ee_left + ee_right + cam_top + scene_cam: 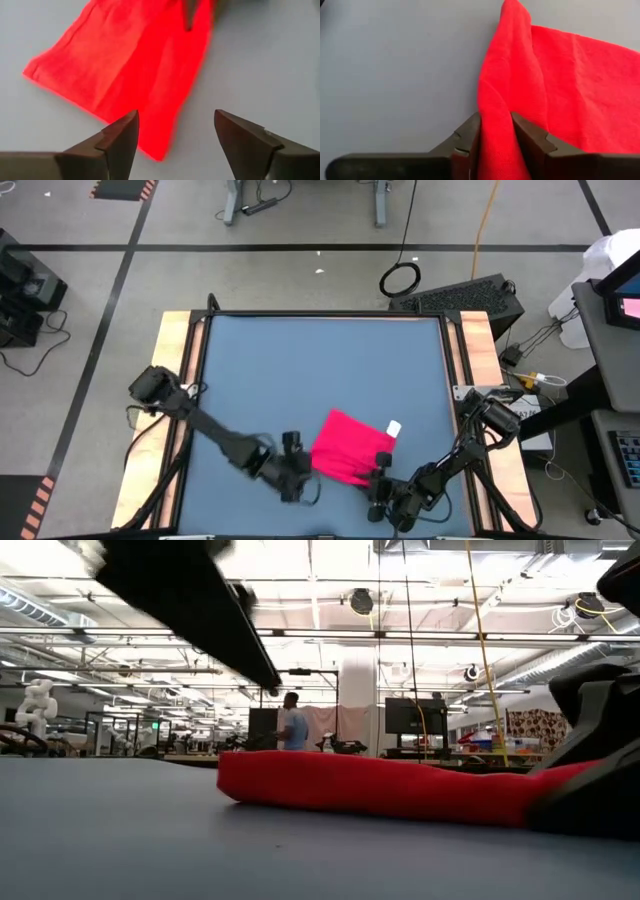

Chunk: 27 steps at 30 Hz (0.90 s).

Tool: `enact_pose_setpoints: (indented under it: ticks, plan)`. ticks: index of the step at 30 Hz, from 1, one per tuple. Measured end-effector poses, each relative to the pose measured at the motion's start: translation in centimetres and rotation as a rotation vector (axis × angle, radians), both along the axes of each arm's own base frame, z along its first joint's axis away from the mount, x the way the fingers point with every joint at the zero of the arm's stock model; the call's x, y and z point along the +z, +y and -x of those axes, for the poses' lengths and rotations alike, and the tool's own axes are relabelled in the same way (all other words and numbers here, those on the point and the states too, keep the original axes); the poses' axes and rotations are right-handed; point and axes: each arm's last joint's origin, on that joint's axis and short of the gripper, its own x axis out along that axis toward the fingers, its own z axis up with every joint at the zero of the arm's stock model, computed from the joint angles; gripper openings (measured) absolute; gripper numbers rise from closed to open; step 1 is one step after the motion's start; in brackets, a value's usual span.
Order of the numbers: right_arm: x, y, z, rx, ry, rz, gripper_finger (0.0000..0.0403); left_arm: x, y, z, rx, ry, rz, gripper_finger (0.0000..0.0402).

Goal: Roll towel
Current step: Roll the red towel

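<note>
Lying near the front edge of the blue tabletop (300,360), toward the right of centre, the towel (345,446) is spread at an angle with its front edge folded over into a thick, soft ridge. Over on its far right corner sits the small white tag (393,429). Now the right tool (495,137) is right there at the towel's front right corner, and its two dark fingers are pinched onto a raised fold of the red cloth, the fabric bunched up between them and climbing away in a crease. The left tool (175,135) sits at the towel's front left corner, fingers spread wide apart with nothing between them; the towel's near edge lies just under and ahead of its left finger. From tabletop height the towel reads as a long, low red roll, with the right arm's dark bulk pressed against its end. A person (291,721) stands far back in the room.
</note>
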Motion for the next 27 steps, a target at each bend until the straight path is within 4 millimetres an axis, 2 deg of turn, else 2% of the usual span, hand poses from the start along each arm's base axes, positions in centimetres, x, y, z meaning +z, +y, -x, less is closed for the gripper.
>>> enact_pose_setpoints:
  ticks: [5, 10, 15, 19, 21, 23, 27]
  plan:
    - [0.0, 0.3, 0.1, -0.023, -0.020, -0.064, 0.0071, -0.5, -3.3, 1.8, -0.028, -0.083, -0.109, 0.0261]
    - [0.0, 0.9, 0.7, -0.050, -0.056, -0.120, 0.0054, -2.2, -4.3, 1.4, -0.108, -0.106, -0.215, 0.0261]
    - [0.1, 1.2, 1.0, -0.068, -0.072, -0.166, 0.0046, -5.0, -3.0, -0.3, -0.157, -0.052, -0.330, 0.0260]
    - [0.1, 1.3, 1.2, -0.066, -0.076, -0.170, 0.0045, -6.2, -1.2, -1.8, -0.175, 0.007, -0.274, 0.0251]
    - [0.1, 1.3, 1.2, -0.052, -0.071, -0.146, 0.0045, -6.1, -0.4, -2.3, -0.188, 0.022, -0.224, 0.0229]
    - [0.1, 1.3, 1.2, -0.032, -0.064, -0.106, 0.0045, -6.0, 0.2, -2.8, -0.208, 0.029, -0.183, 0.0191]
    - [0.3, 1.3, 1.2, 0.016, -0.045, -0.032, 0.0063, -5.7, 1.2, -3.9, -0.247, 0.014, -0.060, 0.0075]
